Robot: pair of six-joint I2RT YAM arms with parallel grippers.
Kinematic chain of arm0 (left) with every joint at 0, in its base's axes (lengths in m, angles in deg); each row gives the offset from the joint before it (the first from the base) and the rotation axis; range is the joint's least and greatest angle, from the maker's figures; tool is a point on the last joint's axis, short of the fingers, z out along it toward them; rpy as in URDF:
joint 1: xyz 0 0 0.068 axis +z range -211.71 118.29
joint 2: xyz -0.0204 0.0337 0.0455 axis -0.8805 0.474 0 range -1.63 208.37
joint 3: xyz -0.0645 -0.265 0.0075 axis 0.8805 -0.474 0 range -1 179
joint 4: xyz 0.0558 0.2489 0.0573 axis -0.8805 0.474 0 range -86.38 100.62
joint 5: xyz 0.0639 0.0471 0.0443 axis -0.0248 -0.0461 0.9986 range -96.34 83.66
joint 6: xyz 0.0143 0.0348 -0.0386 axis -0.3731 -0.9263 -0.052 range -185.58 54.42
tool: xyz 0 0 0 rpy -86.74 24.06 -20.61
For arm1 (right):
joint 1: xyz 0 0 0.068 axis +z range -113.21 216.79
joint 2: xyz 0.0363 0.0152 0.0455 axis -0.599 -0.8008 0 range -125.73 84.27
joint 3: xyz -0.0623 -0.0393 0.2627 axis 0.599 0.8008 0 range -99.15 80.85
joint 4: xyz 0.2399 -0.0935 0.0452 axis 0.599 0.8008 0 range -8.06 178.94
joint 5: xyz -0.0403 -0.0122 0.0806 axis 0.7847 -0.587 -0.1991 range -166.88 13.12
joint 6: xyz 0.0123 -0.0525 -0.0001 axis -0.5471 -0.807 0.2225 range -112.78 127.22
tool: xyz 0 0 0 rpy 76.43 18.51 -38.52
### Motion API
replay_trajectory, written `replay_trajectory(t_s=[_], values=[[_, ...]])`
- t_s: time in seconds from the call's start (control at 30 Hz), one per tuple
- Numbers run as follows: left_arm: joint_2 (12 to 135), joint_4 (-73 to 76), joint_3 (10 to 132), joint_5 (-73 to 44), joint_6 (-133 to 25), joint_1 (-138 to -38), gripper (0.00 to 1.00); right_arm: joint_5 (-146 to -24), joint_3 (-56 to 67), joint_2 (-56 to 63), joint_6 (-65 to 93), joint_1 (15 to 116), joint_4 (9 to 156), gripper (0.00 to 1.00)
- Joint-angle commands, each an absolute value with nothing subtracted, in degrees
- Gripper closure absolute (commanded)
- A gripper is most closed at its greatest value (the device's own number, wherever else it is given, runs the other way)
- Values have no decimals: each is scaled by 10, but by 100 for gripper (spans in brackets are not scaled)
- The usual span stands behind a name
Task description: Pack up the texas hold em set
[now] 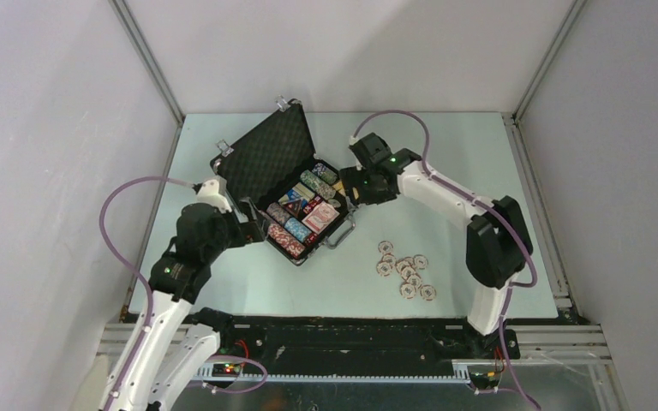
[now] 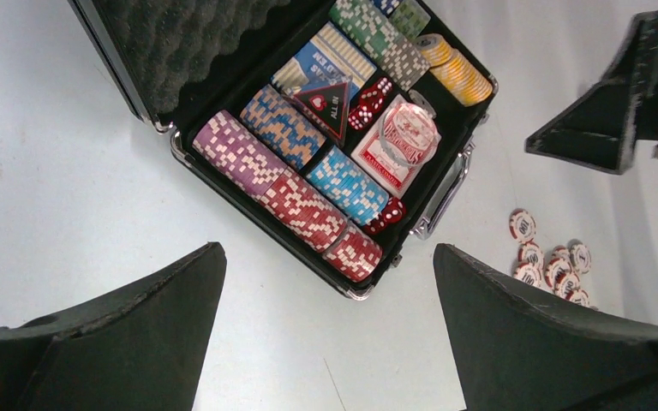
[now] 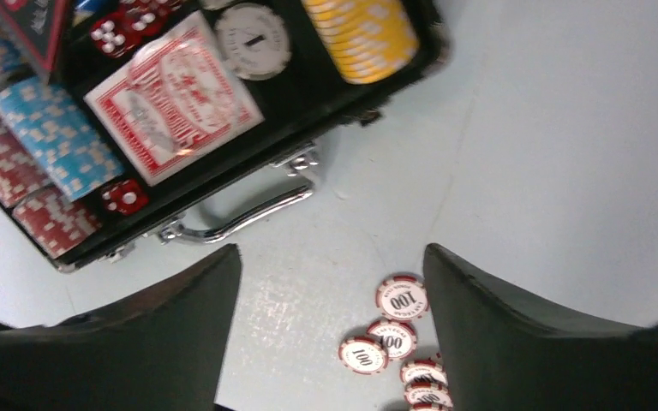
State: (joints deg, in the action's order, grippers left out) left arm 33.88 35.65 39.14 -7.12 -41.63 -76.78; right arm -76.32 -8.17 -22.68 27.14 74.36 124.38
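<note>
i see the case point(image 1: 266, 154) lying open on the surface point(image 1: 454, 163), with chip rows, cards and dice inside. a cluster of loose chips point(image 1: 407, 267) lies near its handle. my left gripper point(image 2: 326, 257) and right gripper point(image 3: 332, 253) are both spread and empty.

Open poker case point(image 3: 304, 107) beside loose chips point(image 3: 401, 300) on a pale table point(image 3: 565, 128).
Right gripper point(image 3: 331, 257) spread wide near the silver handle point(image 3: 248, 214); red card deck point(image 3: 173, 94), yellow chips point(image 3: 360, 38) and red dice point(image 3: 122, 197) sit inside.
</note>
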Motion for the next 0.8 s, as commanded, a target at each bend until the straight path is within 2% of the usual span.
replay_trajectory(t_s=[0.0, 0.2, 0.3, 0.47, 0.63, 0.77], values=[[349, 352, 398, -95, -422, -763, 2, -710, -36, -143, 314, 722, 1234, 14], [345, 413, 428, -124, -409, -763, 2, -670, 33, -39, 386, 706, 1224, 15], [327, 436, 426, -112, -383, -765, 2, -697, 72, -4, 392, 706, 1204, 16], [318, 393, 399, -89, -361, -767, 2, -719, 111, 28, 349, 724, 1141, 19], [378, 317, 401, -89, -340, -766, 2, -775, 149, 1, 266, 776, 979, 25], [423, 310, 436, -104, -322, -767, 2, -776, 98, -55, 182, 847, 987, 26]])
